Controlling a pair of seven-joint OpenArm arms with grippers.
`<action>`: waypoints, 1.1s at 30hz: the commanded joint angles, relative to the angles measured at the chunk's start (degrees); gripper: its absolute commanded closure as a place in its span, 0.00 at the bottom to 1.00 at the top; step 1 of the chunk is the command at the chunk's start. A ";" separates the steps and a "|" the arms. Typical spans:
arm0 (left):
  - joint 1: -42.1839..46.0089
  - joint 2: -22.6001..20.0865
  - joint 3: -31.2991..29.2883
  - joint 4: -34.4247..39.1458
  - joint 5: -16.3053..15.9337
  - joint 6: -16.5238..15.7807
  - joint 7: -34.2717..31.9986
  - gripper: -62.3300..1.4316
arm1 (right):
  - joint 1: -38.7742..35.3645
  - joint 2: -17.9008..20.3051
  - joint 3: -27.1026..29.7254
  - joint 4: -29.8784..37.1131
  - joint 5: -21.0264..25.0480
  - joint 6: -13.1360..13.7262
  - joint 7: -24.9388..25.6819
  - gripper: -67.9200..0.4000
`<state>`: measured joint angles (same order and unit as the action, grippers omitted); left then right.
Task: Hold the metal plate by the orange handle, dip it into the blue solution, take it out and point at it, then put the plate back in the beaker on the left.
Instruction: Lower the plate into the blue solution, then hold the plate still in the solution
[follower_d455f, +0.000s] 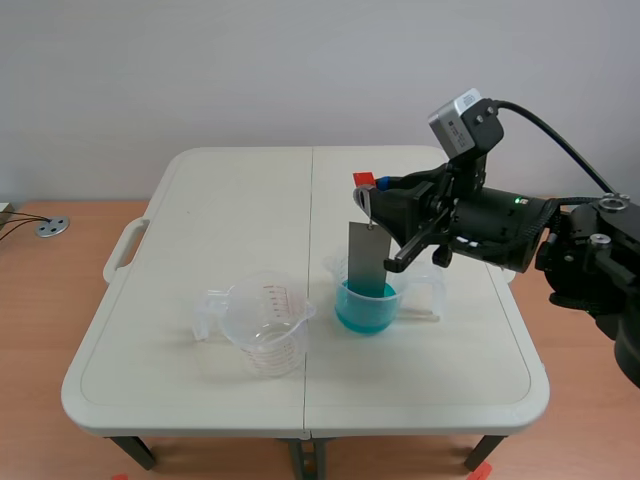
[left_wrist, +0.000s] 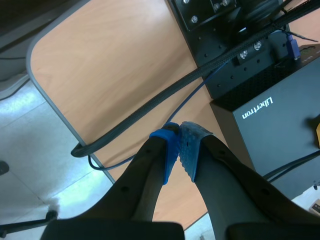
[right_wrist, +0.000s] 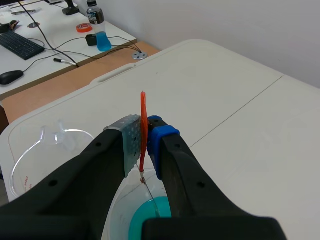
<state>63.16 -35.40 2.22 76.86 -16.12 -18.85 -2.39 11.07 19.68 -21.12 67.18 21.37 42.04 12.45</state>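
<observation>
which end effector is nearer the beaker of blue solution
Right. The right end effector hangs just above the blue solution beaker, shut on the orange handle. The left end effector is shut over a wooden surface, off the table.

Two beakers sit on the worktop (follower_d455f: 240, 210), a bit near of centre. Left beaker (follower_d455f: 262, 335) is left of the centre seam. Right beaker (follower_d455f: 336, 270) is just beside it, right of the seam and slightly farther. Can't tell if they touch. Solution (follower_d455f: 362, 312) is in the right beaker. Metal plate (follower_d455f: 366, 258) hangs upright over the right beaker, lower end inside it at the solution. Handle (right_wrist: 143, 125) is above the plate, pinched between the right arm's jaws. That arm comes in over the worktop's right edge. Left arm's jaws are off the worktop, closed together above a desk, with a cable (left_wrist: 150, 107) ahead and a box (left_wrist: 280, 130) beside.
</observation>
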 joint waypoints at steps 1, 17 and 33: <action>0.50 0.33 -0.20 0.76 -0.31 -0.33 -0.33 0.95 | 1.14 0.33 0.37 0.46 0.44 0.68 0.79 0.98; 0.50 0.48 -0.20 0.76 -0.33 -0.33 -0.13 0.95 | 1.11 0.33 0.37 0.46 -0.22 0.68 0.35 0.98; 0.46 0.48 -0.20 0.83 -0.35 -0.33 -0.63 0.95 | 0.98 0.33 0.37 0.46 -0.20 0.68 0.37 0.98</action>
<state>63.16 -35.40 2.22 76.86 -16.12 -18.87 -2.22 11.07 19.68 -21.12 67.18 20.80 42.06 12.38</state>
